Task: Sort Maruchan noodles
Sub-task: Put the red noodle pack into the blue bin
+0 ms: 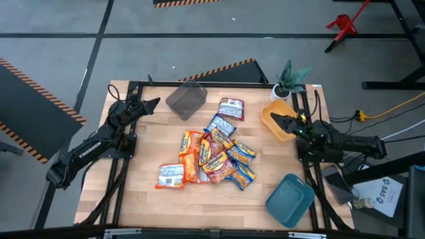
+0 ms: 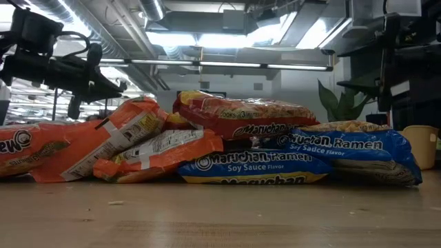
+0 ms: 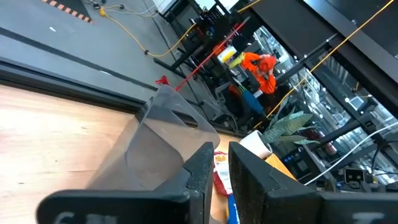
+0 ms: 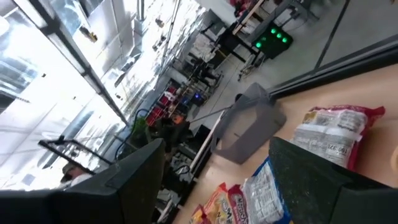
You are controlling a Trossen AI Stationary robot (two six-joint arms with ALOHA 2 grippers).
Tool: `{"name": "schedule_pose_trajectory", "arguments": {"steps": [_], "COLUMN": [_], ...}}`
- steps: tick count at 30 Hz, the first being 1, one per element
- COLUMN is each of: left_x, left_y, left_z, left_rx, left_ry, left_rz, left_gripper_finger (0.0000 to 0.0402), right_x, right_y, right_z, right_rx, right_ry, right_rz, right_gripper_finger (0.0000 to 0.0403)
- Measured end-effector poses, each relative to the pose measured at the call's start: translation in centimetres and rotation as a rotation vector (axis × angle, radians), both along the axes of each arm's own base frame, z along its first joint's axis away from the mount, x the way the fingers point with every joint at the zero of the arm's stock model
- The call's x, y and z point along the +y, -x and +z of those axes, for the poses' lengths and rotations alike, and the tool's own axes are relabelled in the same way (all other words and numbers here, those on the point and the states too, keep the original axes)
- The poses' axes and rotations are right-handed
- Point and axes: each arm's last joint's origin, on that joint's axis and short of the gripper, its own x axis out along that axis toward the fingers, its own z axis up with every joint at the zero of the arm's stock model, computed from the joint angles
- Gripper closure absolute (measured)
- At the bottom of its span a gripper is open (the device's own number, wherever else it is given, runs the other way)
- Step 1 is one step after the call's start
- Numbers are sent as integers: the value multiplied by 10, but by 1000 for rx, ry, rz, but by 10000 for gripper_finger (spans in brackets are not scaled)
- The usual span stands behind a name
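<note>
The Maruchan noodles point(image 1: 212, 156) lie heaped in the table's middle, orange, red and blue packets overlapping; in the low view the pile point(image 2: 234, 148) rests on the wood. A white-silver packet point(image 1: 231, 108) lies flat toward the far edge, a blue-white one point(image 1: 219, 125) just nearer, and one orange-white packet point(image 1: 170, 176) lies apart at the near left. My left gripper point(image 1: 151, 103) hovers shut at the far left, pointing at the grey container point(image 1: 186, 101); its wrist view shows the gripper point(image 3: 222, 163) a narrow slit apart. My right gripper point(image 1: 277, 120) hangs open over the yellow container point(image 1: 280, 121); its fingers point(image 4: 217, 146) stand wide.
A teal container point(image 1: 291, 199) sits at the near right corner. A small potted plant point(image 1: 291, 79) stands at the far right corner beside the yellow container. Bare wood shows along the near edge and on the left half of the table point(image 1: 143, 146).
</note>
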Motion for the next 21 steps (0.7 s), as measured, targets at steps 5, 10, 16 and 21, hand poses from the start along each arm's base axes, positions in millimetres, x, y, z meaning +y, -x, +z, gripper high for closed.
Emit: {"name": "schedule_pose_trajectory", "arguments": {"steps": [5, 10, 16, 21], "left_x": [0, -1, -3, -10], "left_y": [0, -1, -3, -6], "left_z": [0, 0, 12, 45], "left_rx": [-5, -57, -192, -312], "left_ry": [5, 59, 40, -46], "left_rz": [11, -20, -145, -282], "left_gripper_finger": [357, 357, 354, 330], "right_x": [0, 2, 3, 4], "right_y": [0, -1, 0, 3], "right_z": [-1, -1, 9, 23], "right_rx": [7, 7, -94, -229], "right_ry": [0, 6, 28, 80], "right_rz": [10, 62, 123, 128], "right_gripper_finger": [127, 127, 127, 127]}}
